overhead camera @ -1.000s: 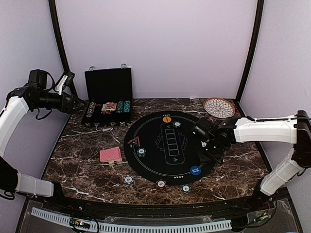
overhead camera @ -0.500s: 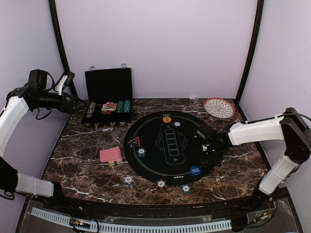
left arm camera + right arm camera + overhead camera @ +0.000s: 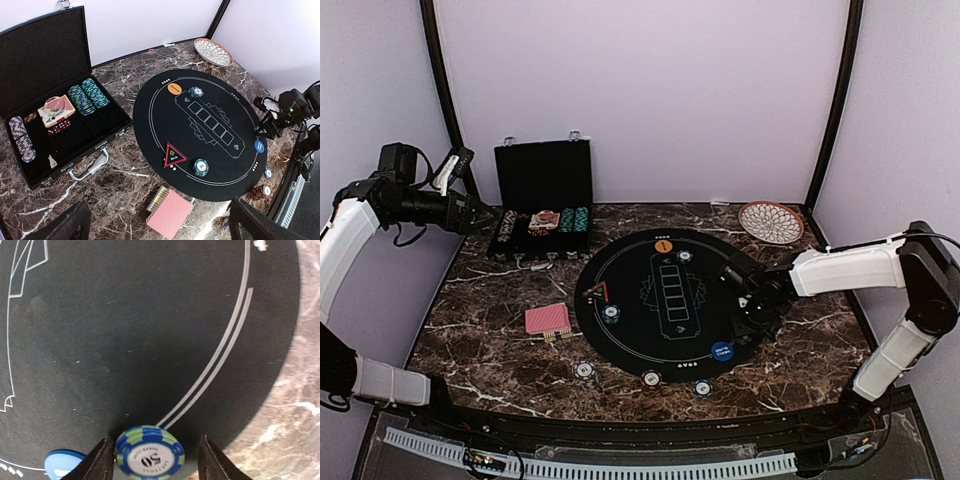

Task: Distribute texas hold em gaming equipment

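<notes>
Right arm has settled lower over the right side of the mat since a second ago, and the right gripper (image 3: 155, 440) has let its jaws spread, so they now stand apart on either side of a small stack of blue-and-green poker chips (image 3: 150, 456) that rests on the mat just inside its double white border line, with a gap showing on one side. On the dark marble table (image 3: 490, 330) lies the large round black mat (image 3: 650, 345), and behind its left edge an open black case (image 3: 542, 190) holds rows of chips and a pack of cards. A patterned wicker plate (image 3: 771, 222) sits at the far right corner. The left gripper (image 3: 480, 214) hangs above the case's left end with its jaws wide apart and nothing between them. A red-backed deck (image 3: 548, 319) lies on the marble just left of the mat. On the mat sit a red triangle (image 3: 599, 293) at the left, an orange disc (image 3: 663, 245) at the far rim and a blue disc (image 3: 722, 351) at the near right. Three chip stacks (image 3: 651, 378) rest on the marble along the mat's near edge.
</notes>
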Robot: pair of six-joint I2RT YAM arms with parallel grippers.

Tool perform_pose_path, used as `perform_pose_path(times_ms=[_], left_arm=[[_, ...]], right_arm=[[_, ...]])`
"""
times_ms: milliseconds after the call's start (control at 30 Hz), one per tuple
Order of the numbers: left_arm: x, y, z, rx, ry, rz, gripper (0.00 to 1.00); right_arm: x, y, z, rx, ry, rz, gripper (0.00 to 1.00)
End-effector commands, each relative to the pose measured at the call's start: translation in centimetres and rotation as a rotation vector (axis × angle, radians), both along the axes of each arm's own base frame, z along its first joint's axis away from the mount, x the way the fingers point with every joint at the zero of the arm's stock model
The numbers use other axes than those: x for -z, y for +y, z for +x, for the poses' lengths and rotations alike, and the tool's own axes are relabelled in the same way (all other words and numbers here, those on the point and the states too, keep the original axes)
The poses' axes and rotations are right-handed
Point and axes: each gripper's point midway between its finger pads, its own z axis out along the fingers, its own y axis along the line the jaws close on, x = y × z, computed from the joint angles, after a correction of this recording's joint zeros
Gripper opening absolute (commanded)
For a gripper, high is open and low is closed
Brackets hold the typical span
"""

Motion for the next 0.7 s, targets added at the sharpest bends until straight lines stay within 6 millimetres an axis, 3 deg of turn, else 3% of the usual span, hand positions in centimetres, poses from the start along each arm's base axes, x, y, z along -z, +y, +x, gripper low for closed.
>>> perform_pose_path(times_ms=[0, 167, 333, 467, 667], left_arm=[[-1.0, -0.1, -0.7, 0.011, -0.027, 0.004, 0.99], [-1.0, 0.0, -0.6, 0.012, -0.028, 0.006, 0.99], [-1.2, 0.0, -0.7, 0.012, -0.032, 0.010, 0.99], [-1.3, 0.0, -0.8, 0.012, -0.032, 0.013, 0.99], [-1.5, -0.2, -1.1, 0.021, -0.036, 0.004, 0.99]], right_arm=[[-3.8, -0.1, 1.2, 0.009, -0.087, -0.022, 0.58], [-7.9, 3.4, 0.4, -0.077, -0.135, -0.007, 0.60], [-10.6, 10.0, -3.2, -0.250, -0.141, 0.061, 0.68], [-10.5, 15.6, -7.8, -0.412, -0.093, 0.119, 0.78], [-8.3, 19.9, -11.8, -0.546, -0.037, 0.100, 0.86]])
